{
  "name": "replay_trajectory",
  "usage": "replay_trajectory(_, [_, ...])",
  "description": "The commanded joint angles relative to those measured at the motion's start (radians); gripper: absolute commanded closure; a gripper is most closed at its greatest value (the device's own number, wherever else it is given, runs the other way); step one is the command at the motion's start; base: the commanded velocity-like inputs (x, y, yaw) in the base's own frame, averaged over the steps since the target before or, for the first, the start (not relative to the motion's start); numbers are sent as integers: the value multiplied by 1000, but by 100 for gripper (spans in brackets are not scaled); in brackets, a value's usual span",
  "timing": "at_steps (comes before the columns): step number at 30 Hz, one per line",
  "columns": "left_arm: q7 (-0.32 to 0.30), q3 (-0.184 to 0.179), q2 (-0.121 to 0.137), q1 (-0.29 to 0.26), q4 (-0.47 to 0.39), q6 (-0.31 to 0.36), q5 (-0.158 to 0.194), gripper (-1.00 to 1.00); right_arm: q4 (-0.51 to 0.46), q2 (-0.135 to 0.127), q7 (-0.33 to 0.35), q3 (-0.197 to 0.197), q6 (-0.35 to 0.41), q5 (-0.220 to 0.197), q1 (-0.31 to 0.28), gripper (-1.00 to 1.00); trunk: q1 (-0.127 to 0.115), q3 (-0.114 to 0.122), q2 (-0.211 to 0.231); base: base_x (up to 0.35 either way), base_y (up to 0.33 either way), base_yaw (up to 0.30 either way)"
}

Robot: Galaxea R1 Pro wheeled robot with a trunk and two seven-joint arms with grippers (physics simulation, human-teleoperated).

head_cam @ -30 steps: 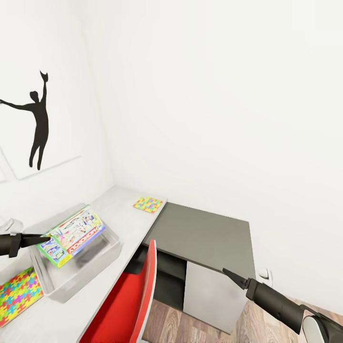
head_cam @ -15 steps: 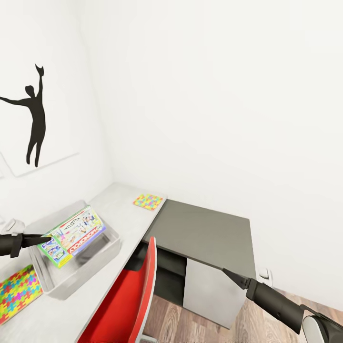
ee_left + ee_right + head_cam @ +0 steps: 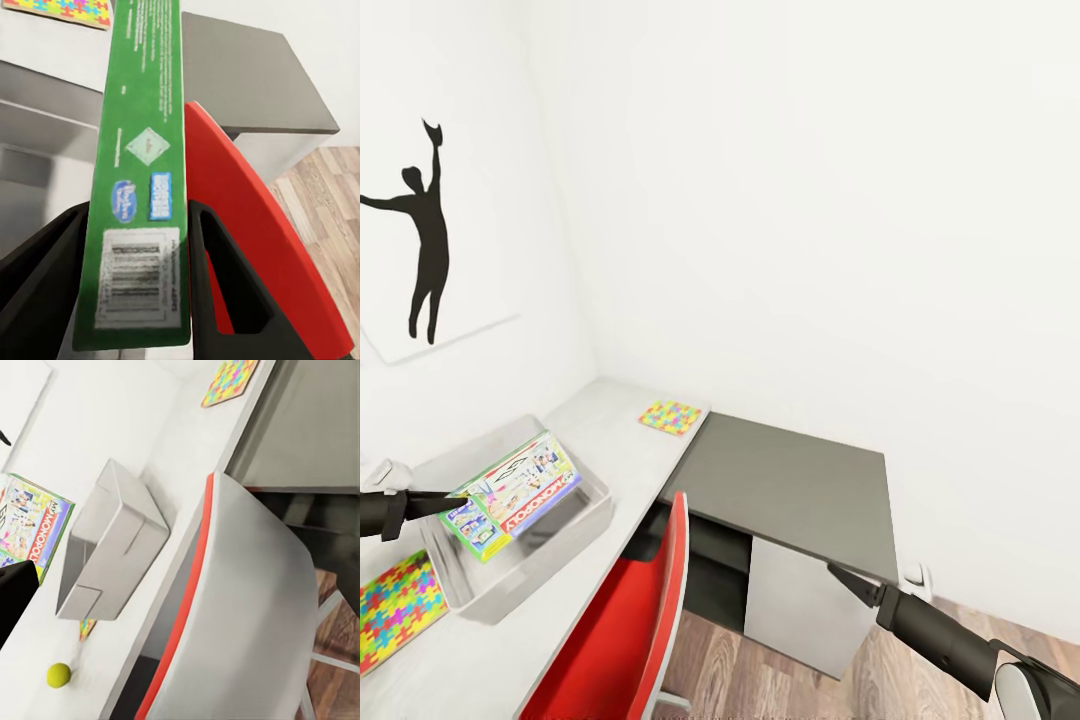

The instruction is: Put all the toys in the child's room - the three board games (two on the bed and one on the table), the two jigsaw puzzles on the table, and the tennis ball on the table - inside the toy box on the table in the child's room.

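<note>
From the head camera, the left gripper [image 3: 448, 499] reaches in from the left edge, its dark fingers pinching the near edge of a board game [image 3: 510, 494] with a green border and a red strip along one side. The game hangs tilted over the toy box [image 3: 575, 525], a light grey bin standing on the table [image 3: 620, 425]. One jigsaw puzzle [image 3: 672, 416] lies at the far end of the table beside the dark grey cabinet top [image 3: 790, 490]; a second jigsaw puzzle [image 3: 390, 610] lies on the table at the lower left, just beside the bin. A red chair [image 3: 630, 630] stands against the table edge. The right gripper [image 3: 843, 581] hangs low above the wood floor [image 3: 760, 680], its fingers spread wide open. A black dancer picture [image 3: 420, 240] hangs on the white wall.

In the left wrist view, both black fingers [image 3: 45, 285] clamp the green edge of the game, one on each side, with the red chair and the cabinet top beyond.

The right wrist view shows the bin from outside, the game above its far side, the far puzzle, the chair's grey back [image 3: 247, 607], and a yellow-green tennis ball [image 3: 58, 675] on the table near the bin.
</note>
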Motion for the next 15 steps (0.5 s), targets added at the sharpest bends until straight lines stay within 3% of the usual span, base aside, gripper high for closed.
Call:
replay_trajectory(1, [-3,0,0,-1,0,10,2,100,0,0,2,-1,5,-2,-1,-100,1,-4,-2,0,0,0])
replay_trajectory(15, [-3,-1,1,-1,0,-20,2,100,0,0,2,-1,4,-2,-1,-100,1,-27,-2,0,0,0])
